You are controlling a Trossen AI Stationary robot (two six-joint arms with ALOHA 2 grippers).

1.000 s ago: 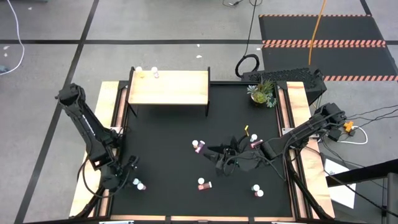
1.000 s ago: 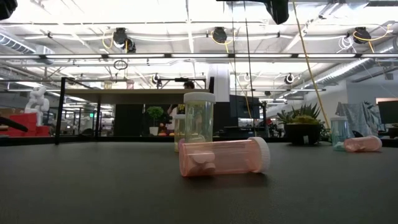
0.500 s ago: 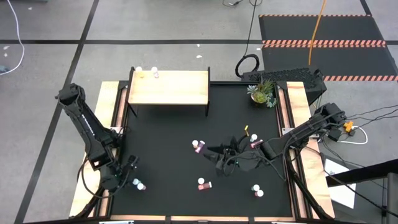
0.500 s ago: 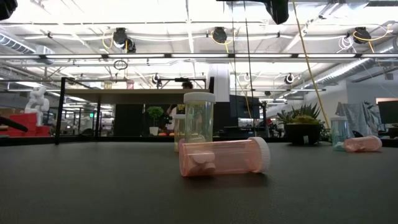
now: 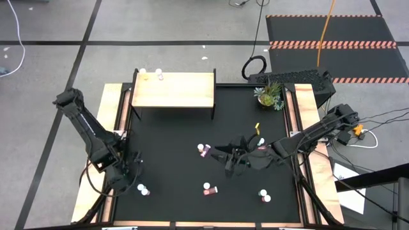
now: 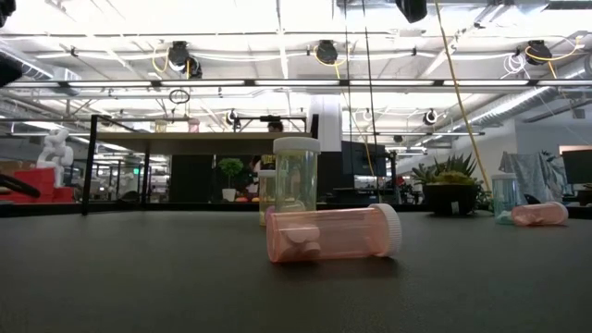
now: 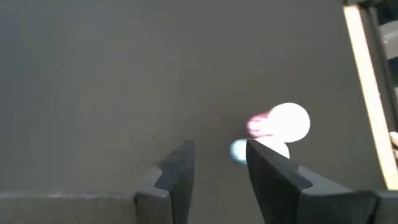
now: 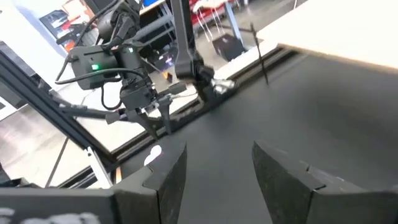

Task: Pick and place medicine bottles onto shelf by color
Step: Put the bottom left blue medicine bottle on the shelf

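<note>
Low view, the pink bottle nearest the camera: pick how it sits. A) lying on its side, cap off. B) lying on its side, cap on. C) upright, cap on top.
B: the pink bottle lies flat on the black table, its white cap fitted at one end.

I'm in a robotics lab / open industrial hall. Evidence: my black work table (image 5: 172, 160) sits on a grey concrete floor (image 5: 160, 32) marked w/ dark tape lines, plus a hazard-striped mat (image 5: 332, 45). Overhead: exposed ceiling trusses (image 6: 277, 85), strip lights, round cable reels, hanging cables. Behind the table: desks, monitors.
</note>
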